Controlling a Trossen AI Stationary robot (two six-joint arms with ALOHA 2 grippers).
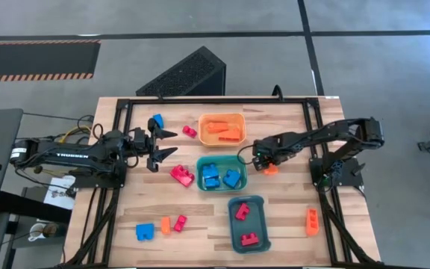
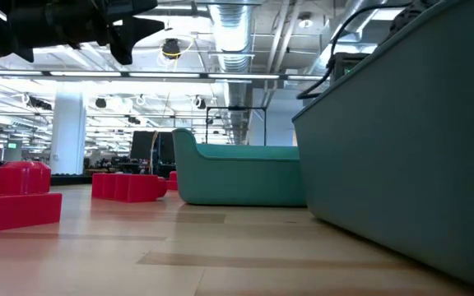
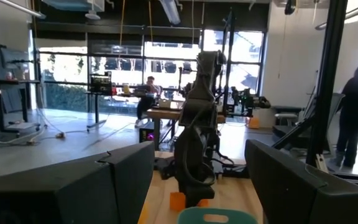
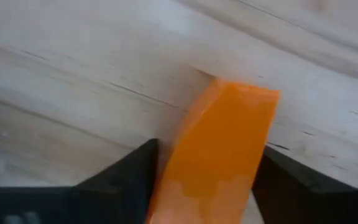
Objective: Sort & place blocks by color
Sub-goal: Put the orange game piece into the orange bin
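Observation:
My right gripper (image 1: 266,163) is low over the table by the green tray's (image 1: 221,173) right edge, closing on a small orange block (image 4: 219,149). My left gripper (image 1: 167,145) hangs open above the table's left part, touching nothing, its fingers (image 3: 117,180) pointing toward the right arm. Near it lie a blue block (image 1: 156,121) and two red blocks (image 1: 189,131) (image 1: 182,175). A blue block (image 1: 145,232), an orange block (image 1: 166,225) and a red block (image 1: 180,222) lie near the front-left. Another orange block (image 1: 312,220) lies front-right. My right gripper has the orange block between its two fingers (image 4: 135,174), which are closing on the block's two long sides (image 4: 179,155). The fingers come down from above, nearly upright. The block's far end (image 4: 244,99) is at the wood; whether it rests there or is just clear, I cannot tell.
The orange tray (image 1: 222,128) holds orange blocks, the green tray holds blue ones, and the teal tray (image 1: 248,223) holds red ones. A black frame (image 1: 215,101) runs around the table. There is bare wood between the trays and the table's right edge.

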